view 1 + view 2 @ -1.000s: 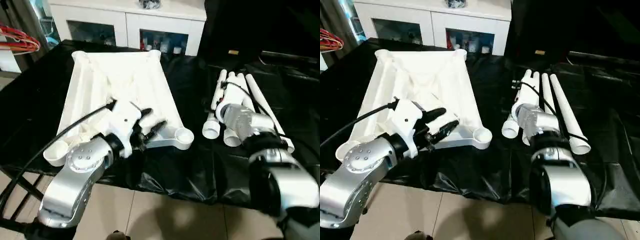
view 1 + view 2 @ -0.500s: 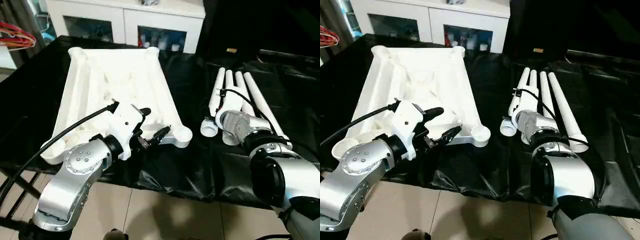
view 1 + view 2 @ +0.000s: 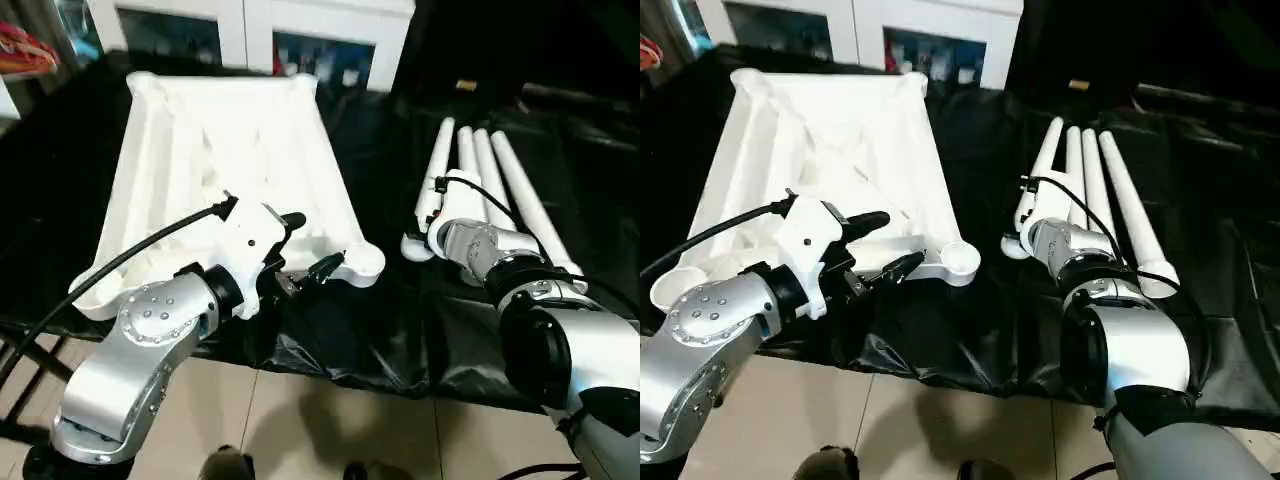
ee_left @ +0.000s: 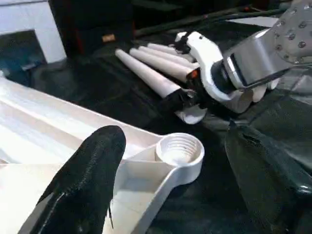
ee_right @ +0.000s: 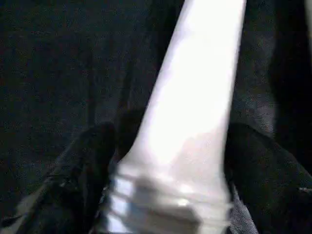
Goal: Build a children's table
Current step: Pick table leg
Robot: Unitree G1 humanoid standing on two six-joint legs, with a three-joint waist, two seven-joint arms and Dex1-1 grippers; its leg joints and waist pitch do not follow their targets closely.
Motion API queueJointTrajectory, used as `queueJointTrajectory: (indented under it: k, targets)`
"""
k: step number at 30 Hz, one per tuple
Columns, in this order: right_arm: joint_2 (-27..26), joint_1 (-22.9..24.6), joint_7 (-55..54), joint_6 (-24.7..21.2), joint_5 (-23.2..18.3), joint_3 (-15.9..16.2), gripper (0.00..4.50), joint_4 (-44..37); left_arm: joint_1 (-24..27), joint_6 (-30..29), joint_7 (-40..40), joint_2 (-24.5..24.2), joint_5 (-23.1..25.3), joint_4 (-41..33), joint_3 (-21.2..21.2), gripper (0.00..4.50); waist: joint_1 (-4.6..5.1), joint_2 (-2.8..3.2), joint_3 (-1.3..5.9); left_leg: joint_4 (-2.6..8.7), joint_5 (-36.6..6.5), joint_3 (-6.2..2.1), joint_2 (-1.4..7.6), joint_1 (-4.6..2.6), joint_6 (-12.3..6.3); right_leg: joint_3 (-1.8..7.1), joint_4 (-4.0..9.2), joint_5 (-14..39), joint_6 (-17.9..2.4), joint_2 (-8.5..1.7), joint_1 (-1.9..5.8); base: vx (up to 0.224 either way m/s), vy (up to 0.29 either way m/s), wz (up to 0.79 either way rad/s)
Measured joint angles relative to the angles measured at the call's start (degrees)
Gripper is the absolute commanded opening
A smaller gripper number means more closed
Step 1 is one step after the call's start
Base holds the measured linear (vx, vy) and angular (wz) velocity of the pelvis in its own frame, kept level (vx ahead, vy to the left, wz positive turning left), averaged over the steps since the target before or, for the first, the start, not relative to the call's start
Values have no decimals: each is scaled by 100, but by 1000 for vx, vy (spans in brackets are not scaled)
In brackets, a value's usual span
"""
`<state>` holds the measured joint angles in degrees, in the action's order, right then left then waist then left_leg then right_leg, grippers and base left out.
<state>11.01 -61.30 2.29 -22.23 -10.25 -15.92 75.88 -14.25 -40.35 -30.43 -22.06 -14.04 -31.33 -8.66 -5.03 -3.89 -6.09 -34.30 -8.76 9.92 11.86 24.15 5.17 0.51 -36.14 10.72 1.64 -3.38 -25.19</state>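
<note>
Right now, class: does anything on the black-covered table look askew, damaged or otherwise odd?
Nothing looks damaged or spilled. The white tabletop lies upside down with its corner sockets facing up, as assembly needs. The four legs lie side by side to its right, none yet fitted. The black cover is merely wrinkled at the near edge.

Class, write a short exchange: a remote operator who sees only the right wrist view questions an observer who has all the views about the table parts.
Operator: I see one white leg close up. Are there others?
Observer: Yes, four legs lie side by side on the black cover.
Operator: Where is the left gripper?
Observer: The left gripper is open and empty, beside the near corner socket of the tabletop, which lies to the left of the legs.
</note>
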Motion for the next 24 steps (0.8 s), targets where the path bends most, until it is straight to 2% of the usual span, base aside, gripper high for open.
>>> queueJointTrajectory:
  k: [3, 6, 9, 17, 24]
  targets:
    - [0, -79, 8, -11, 8, 0, 334, 57, -48, -65, 1, -11, -12, -16, 22, 377, 6, -5, -31, 0, 0, 3, 0, -1, -1, 3, 5, 3, -2, 0, 0, 0, 0, 0]
    - [5, -151, 20, -21, 20, -2, 307, 64, -51, -125, 1, -59, -43, -51, 31, 377, 23, -21, -106, 5, 0, 4, 1, -4, 0, 3, 3, 3, -2, 0, -1, 0, 0, 0]
    - [12, -175, 21, -39, 18, -10, 289, 64, -61, -173, 0, -89, -92, -73, 31, 377, 22, -22, -125, 7, 0, 4, 3, -4, 0, 2, 2, 3, -3, 1, -1, 0, 0, 0]
    - [52, -184, 22, -64, -141, -303, 280, 64, -165, -215, -2, -82, -206, -151, 62, 377, 22, -27, -134, 8, 0, 5, 2, -4, 1, 3, 2, 3, -2, 0, -1, 0, 0, 0]
    - [77, -150, 301, 134, -335, -530, 273, 72, -182, -365, 262, 201, -318, -148, 240, 377, 16, -18, -142, 10, 0, 8, 3, -3, 1, 3, 2, 4, -4, 0, -4, 0, 0, 0]
